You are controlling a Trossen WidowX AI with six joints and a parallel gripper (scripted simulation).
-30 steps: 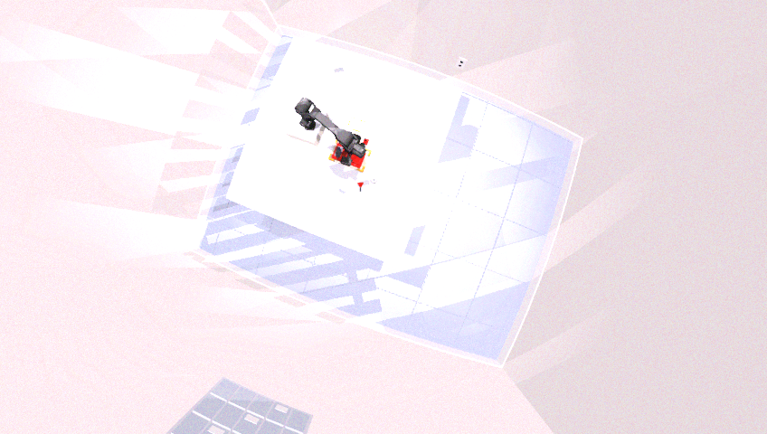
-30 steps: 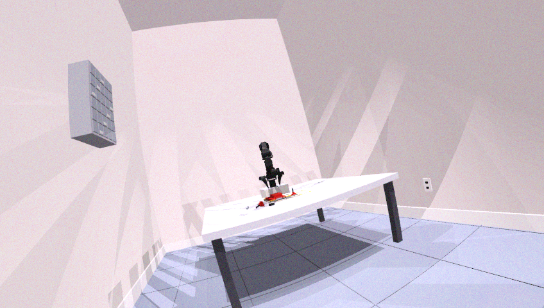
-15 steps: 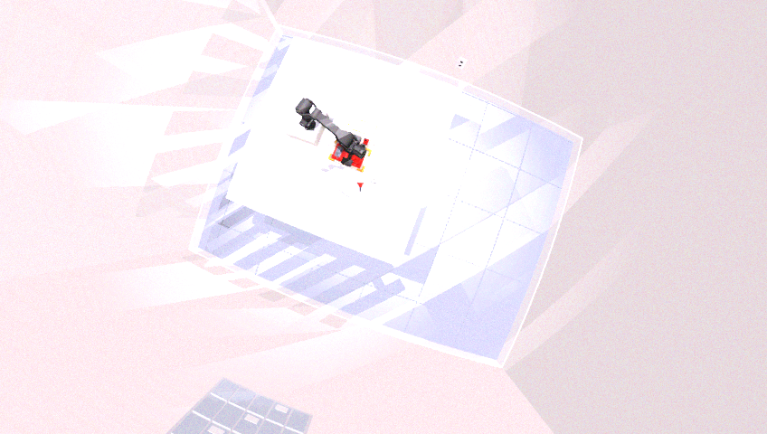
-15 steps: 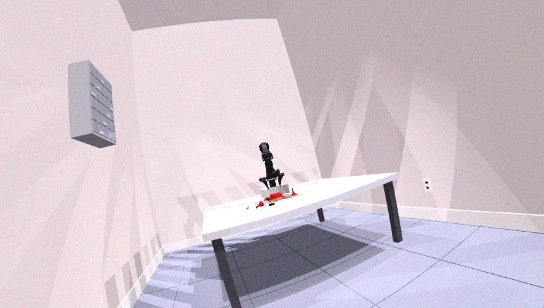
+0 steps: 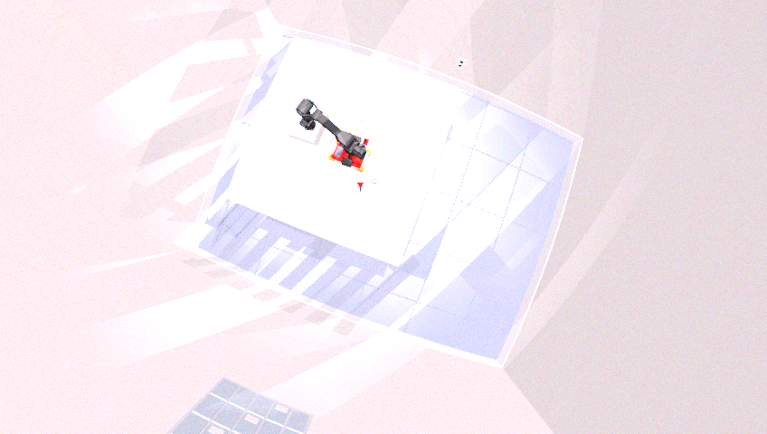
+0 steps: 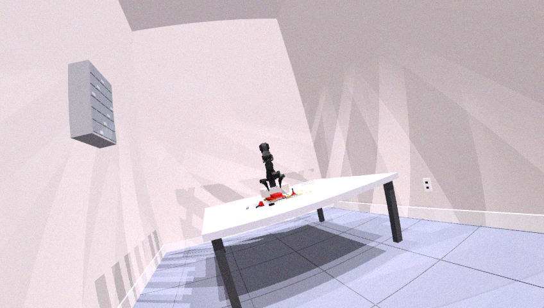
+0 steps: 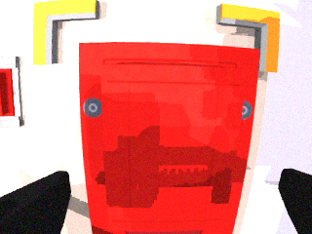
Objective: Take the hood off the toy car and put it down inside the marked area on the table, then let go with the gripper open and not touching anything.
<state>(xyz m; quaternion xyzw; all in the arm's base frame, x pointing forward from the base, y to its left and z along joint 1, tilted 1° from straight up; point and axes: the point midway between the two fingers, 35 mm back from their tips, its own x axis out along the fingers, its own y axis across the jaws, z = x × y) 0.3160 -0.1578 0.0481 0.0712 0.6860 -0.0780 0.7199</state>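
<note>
The toy car's red hood (image 5: 357, 161) (image 6: 276, 196) (image 7: 171, 117) fills the middle of the wrist view as a flat red panel in patchy shadow, with a round grey fastener near each side edge. It sits on the car; a dark strip shows at its lower edge. My gripper (image 5: 355, 152) (image 6: 274, 188) (image 7: 180, 183) is open and empty above the car, one black finger out to each side of the hood in the wrist view. The marked area's thin yellow outline (image 5: 376, 129) lies on the table beside the car and is outside the wrist view.
A yellow corner bracket (image 7: 41, 34) and an orange one (image 7: 273, 44) stand beyond the hood. A small red part in a pale holder (image 5: 365, 141) (image 6: 293, 193) (image 7: 6, 93) is beside the car. A red cone-like piece (image 5: 360, 184) (image 6: 260, 204) lies on the other side.
</note>
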